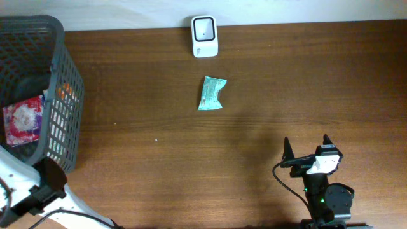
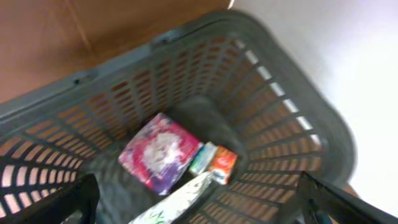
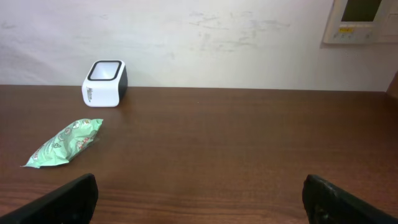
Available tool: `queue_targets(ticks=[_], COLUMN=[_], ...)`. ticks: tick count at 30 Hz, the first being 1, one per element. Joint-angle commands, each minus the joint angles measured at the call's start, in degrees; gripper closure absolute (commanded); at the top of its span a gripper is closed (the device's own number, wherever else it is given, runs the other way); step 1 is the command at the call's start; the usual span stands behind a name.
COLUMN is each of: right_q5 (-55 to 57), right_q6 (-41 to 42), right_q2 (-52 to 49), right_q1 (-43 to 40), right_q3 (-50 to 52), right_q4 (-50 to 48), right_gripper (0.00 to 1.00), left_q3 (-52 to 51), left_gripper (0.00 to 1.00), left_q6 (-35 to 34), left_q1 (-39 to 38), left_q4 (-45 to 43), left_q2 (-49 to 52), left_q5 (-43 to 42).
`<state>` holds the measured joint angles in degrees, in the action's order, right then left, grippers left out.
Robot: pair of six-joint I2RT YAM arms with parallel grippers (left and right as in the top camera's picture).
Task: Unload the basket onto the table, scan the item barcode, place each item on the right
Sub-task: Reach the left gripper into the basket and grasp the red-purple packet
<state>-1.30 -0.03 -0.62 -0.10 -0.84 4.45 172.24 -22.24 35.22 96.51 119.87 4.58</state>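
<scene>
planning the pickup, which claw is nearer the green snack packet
Right. The right claw is open, nearer the front edge and right of the green snack packet; the left claw is by the basket at the far left.

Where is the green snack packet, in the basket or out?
Out: the green foil snack packet lies on the brown wooden table, apart from the grey plastic basket.

A dark brown wooden table (image 1: 191, 165) is filling nearly the whole overhead view, its grain running lengthwise. Along the table's far edge a white wall (image 3: 199, 43) is rising, showing faint grey scuffs and smudges. High on that wall, above the table's right part, a pale control panel (image 3: 362, 20) with a small screen is hanging. Soft, even light is lying across the tabletop, giving it a dull sheen.
</scene>
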Motion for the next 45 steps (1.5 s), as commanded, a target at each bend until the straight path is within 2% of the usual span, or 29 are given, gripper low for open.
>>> queue_targets(ticks=[1,2,3,4,8,16,18,27,30,34,39,40,42,45], right_q5=[0.5,0.5,0.5,0.5,0.5,0.5,0.5,0.5,0.5,0.5,0.5,0.5,0.5,0.5], right_q6=[-0.1,-0.1,-0.1,-0.1,-0.1,-0.1,-0.1,-0.1,-0.1,-0.1,-0.1,-0.1,-0.1,-0.1], right_q2=[0.4,0.4,0.4,0.4,0.4,0.4,0.4,0.4,0.4,0.4,0.4,0.4,0.4,0.4], right_q1=[0.5,0.5,0.5,0.5,0.5,0.5,0.5,0.5,0.5,0.5,0.5,0.5,0.5,0.5], right_q3=[0.5,0.5,0.5,0.5,0.5,0.5,0.5,0.5,0.5,0.5,0.5,0.5,0.5,0.5], right_q4=[0.1,0.1,0.1,0.1,0.1,0.1,0.1,0.1,0.1,0.1,0.1,0.1,0.1,0.1], right_gripper=[0.01,0.01,0.01,0.01,0.01,0.01,0.01,0.01,0.01,0.01,0.01,0.01,0.01,0.01], left_q3=[-8.4,-9.7,-11.8,-13.6,-18.7,-25.7,-26.1,-32.4,-33.0,-33.2,-35.4,-36.6,-38.1,-40.7], left_gripper=[0.00,0.01,0.07,0.08,0.12,0.10,0.13,0.15,0.16,0.16,0.16,0.21,0.25,0.23], left_q6=[0.1,0.1,0.1,1.7,2.9,4.4,5.5,6.6,9.6,9.6,10.4,10.7,17.3,22.5], left_q1=[2.9,3.2,3.7,4.0,4.0,3.9,3.9,3.9,3.9,3.9,3.8,3.3,1.9,-0.1], left_q4=[-0.7,-1.0,-1.9,-3.4,-4.9,-6.2,-6.3,-7.2,-8.0,-8.6,-10.5,-11.3,-13.6,-17.4], left_q2=[-0.4,-0.4,-0.4,-0.4,-0.4,-0.3,-0.3,-0.2,-0.2,0.2,3.8,4.6,6.4,8.0], left_q5=[0.4,0.4,0.5,0.4,0.2,0.2,0.2,0.2,-2.3,-1.7,-0.8,-1.2,-5.5,-5.7])
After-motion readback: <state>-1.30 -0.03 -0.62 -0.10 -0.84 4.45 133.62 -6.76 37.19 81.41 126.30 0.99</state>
